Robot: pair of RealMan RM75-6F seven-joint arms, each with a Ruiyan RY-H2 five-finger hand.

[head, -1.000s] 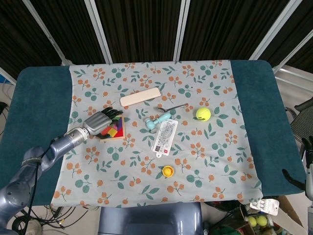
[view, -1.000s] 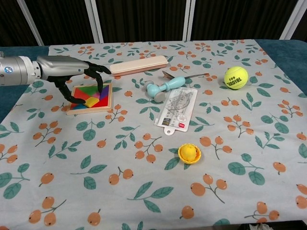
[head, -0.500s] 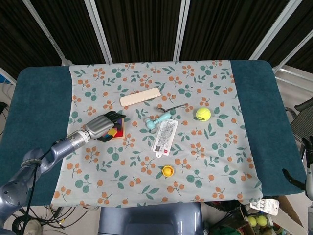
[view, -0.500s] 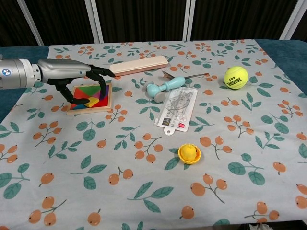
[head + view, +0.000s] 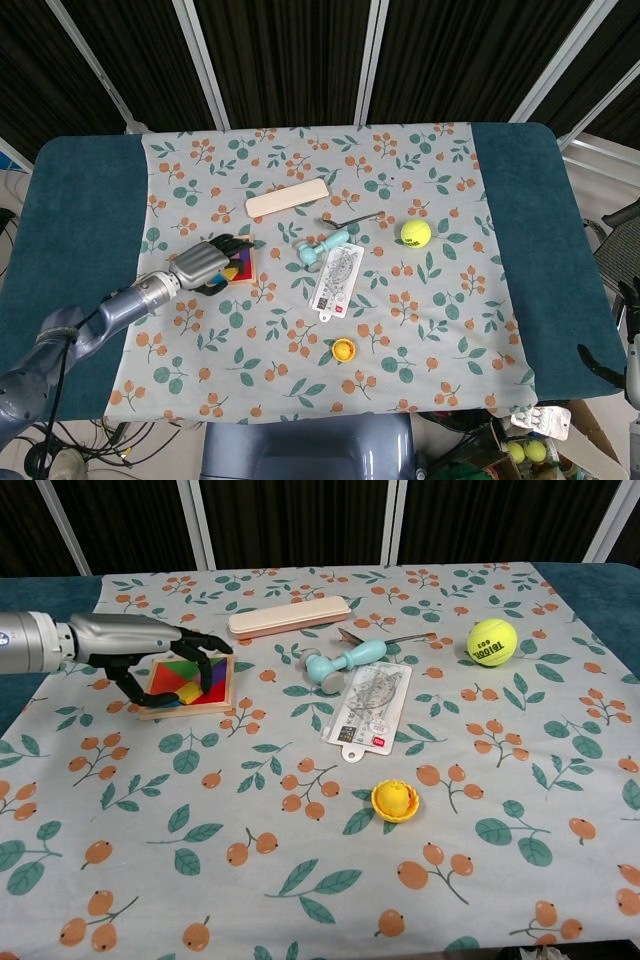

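As the left hand (image 5: 160, 658) arches over the coloured puzzle tray (image 5: 190, 685), its dark fingers (image 5: 205, 670) are spread and curled down onto the tiles and frame, touching it, with no firm clamp visible. The tray lies flat directly beneath the palm. Just beyond the fingertips lies the cream case (image 5: 290, 616); further right, the teal-handled tool (image 5: 340, 663). The right hand is partly in sight at the far right edge of the head view.

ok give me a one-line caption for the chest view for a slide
Left hand arched over a colourful tangram puzzle on a floral tablecloth, fingertips touching its tiles.
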